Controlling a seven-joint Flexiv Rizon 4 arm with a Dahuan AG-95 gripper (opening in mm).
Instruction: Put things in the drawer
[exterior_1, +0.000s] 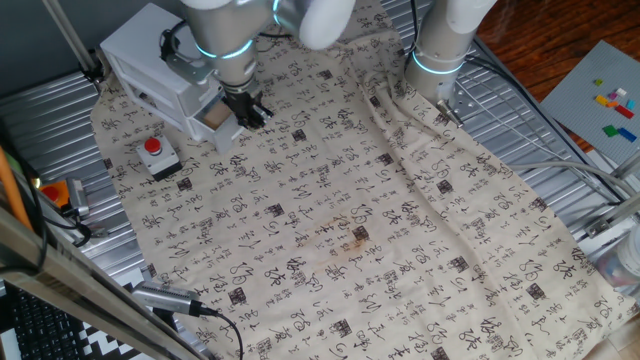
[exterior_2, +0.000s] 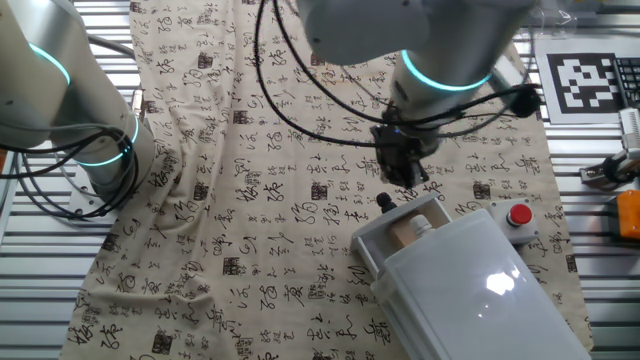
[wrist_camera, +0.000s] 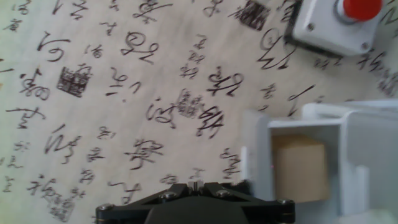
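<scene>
The tan block (wrist_camera: 299, 168) lies inside the pulled-out drawer (wrist_camera: 254, 154) of the white cabinet (exterior_1: 155, 62). It also shows in the other fixed view (exterior_2: 405, 232), in the tray (exterior_2: 368, 243) in front of the cabinet (exterior_2: 470, 290). In one fixed view the drawer (exterior_1: 214, 120) is open below the arm. My gripper (wrist_camera: 196, 185) is shut and empty, with its fingers together. It hangs just in front of the drawer's front wall, in one fixed view (exterior_1: 252, 110) and in the other fixed view (exterior_2: 388, 198).
A small grey box with a red button (exterior_1: 154, 150) stands beside the cabinet, also in the hand view (wrist_camera: 339, 22) and the other fixed view (exterior_2: 519, 216). A second arm's base (exterior_1: 440, 55) stands at the back. A cloth printed with characters (exterior_1: 350, 230) covers the table.
</scene>
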